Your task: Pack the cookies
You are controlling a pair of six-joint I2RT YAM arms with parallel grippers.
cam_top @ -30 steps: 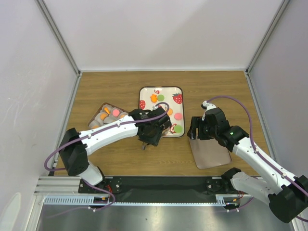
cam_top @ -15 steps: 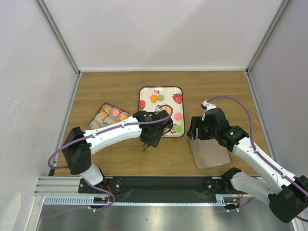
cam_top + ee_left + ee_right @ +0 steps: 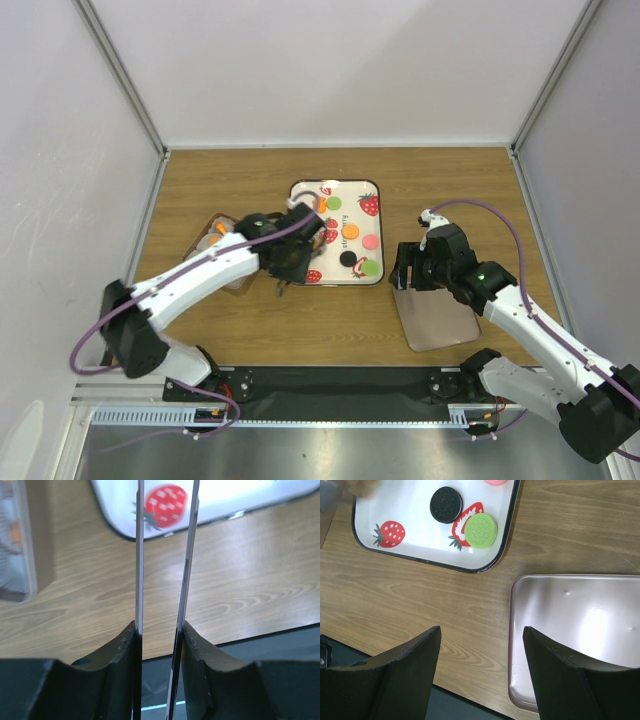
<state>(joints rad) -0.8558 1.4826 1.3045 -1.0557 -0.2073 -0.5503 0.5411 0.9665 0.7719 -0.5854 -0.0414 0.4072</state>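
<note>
Several cookies lie on the white strawberry tray (image 3: 304, 190): green (image 3: 334, 203), orange (image 3: 351, 231), pink (image 3: 371, 241), black (image 3: 347, 258), green (image 3: 371, 267). The right wrist view shows the black (image 3: 446, 504) and green (image 3: 480, 530) cookies. A brown box (image 3: 208, 228) with orange and pink cookies stands left of the tray, partly hidden by my left arm. My left gripper (image 3: 283, 272) (image 3: 160, 625) is shut on thin metal tweezers (image 3: 139, 555), between box and tray; no cookie shows between the blades. My right gripper (image 3: 413, 270) (image 3: 482, 630) is open and empty.
A pinkish metal lid (image 3: 435, 318) (image 3: 580, 630) lies right of the tray under my right gripper. The box edge (image 3: 37, 535) shows at the left of the left wrist view. Grey walls enclose the table; a black rail runs along the near edge.
My left arm has swung left and back, from the tray's front edge towards the box, uncovering the black cookie. The right arm has not moved.
</note>
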